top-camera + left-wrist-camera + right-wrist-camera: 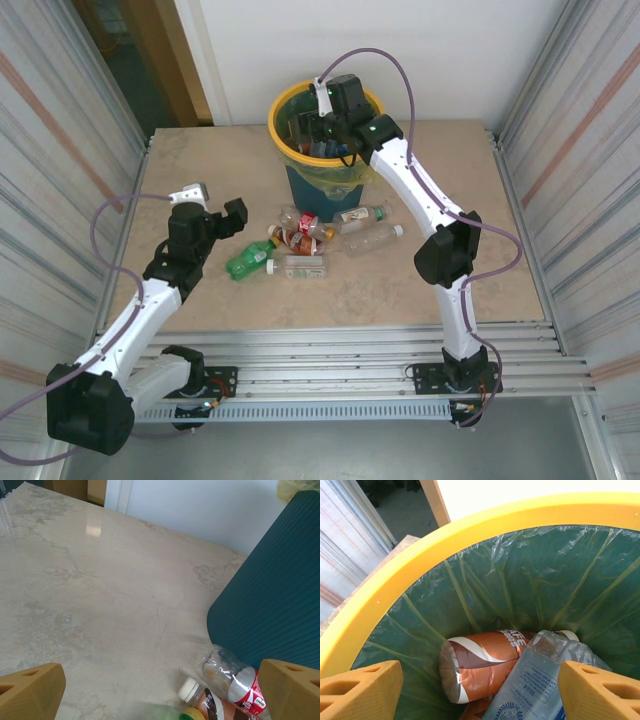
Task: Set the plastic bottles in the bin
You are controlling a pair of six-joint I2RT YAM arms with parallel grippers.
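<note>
The right hand [480, 690] hung spread wide and empty over the bin [395, 575], where a brown bottle [480, 662] and a clear bottle [535, 680] lay inside the liner. The left hand [160, 692] — fingers also wide, holding nothing — hovered well above the bench [450, 290], just beside the other bottles [310, 240] clustered in front of the bin.

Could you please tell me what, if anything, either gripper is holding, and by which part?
Nothing is held. The left gripper is open above the beige table; the right gripper is open over the round yellow-rimmed teal bin, plastic bottles lying inside.
</note>
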